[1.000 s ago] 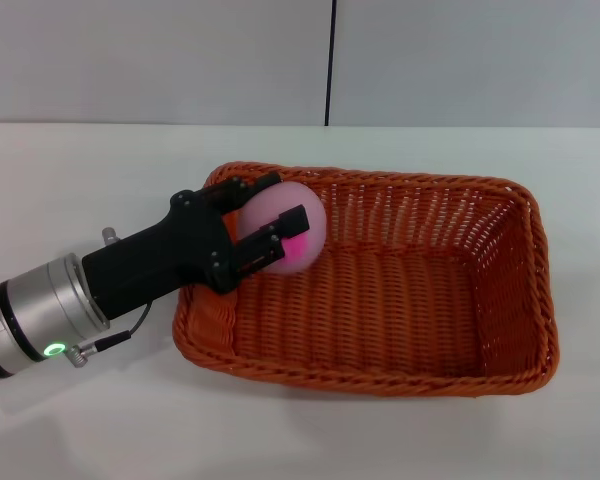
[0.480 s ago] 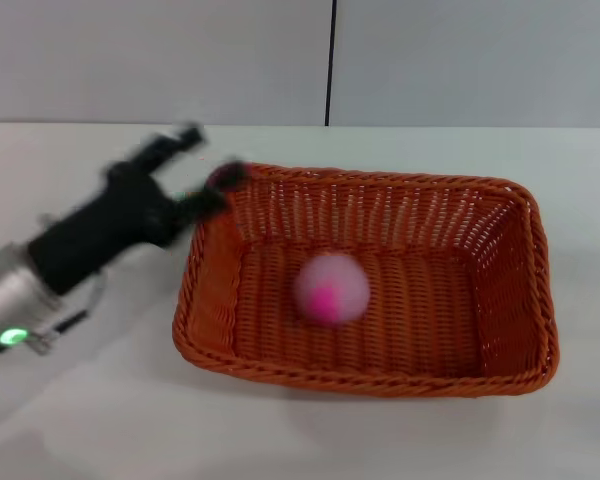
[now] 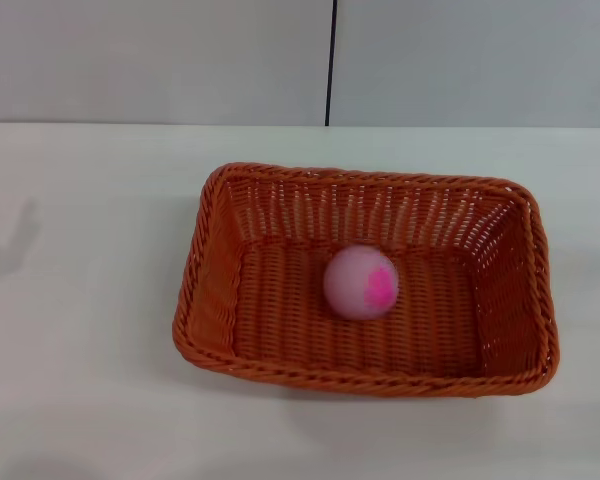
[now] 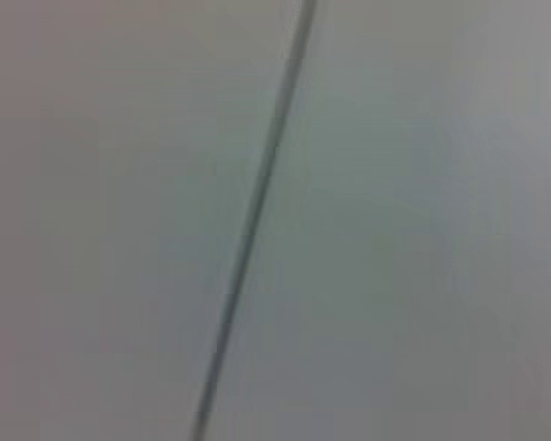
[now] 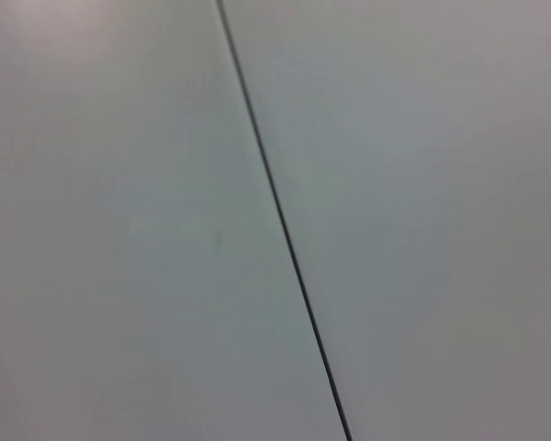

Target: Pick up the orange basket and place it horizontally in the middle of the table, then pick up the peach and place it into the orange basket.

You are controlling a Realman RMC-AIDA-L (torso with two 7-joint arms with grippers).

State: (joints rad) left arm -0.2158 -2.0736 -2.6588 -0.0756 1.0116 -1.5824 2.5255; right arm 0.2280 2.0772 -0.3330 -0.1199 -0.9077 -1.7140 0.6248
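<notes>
The orange basket (image 3: 280, 372) lies lengthwise across the middle of the white table (image 3: 80, 380) in the head view. Inside it, on the woven floor near the centre, rests the peach (image 3: 361, 282), pale pink with its magenta blotch turned to the right front. Nothing touches the peach. Neither gripper shows in the head view. Both wrist views show only a pale grey wall with a thin dark seam, and no fingers.
A grey wall (image 3: 160, 60) with a dark vertical seam (image 3: 330, 60) stands behind the table's far edge. A faint shadow (image 3: 15, 245) falls on the tabletop at the far left. White tabletop surrounds the basket on all sides.
The left gripper let go of the peach over the basket's left end and withdrew leftward out of view. The peach dropped and rolled to the basket's centre.
</notes>
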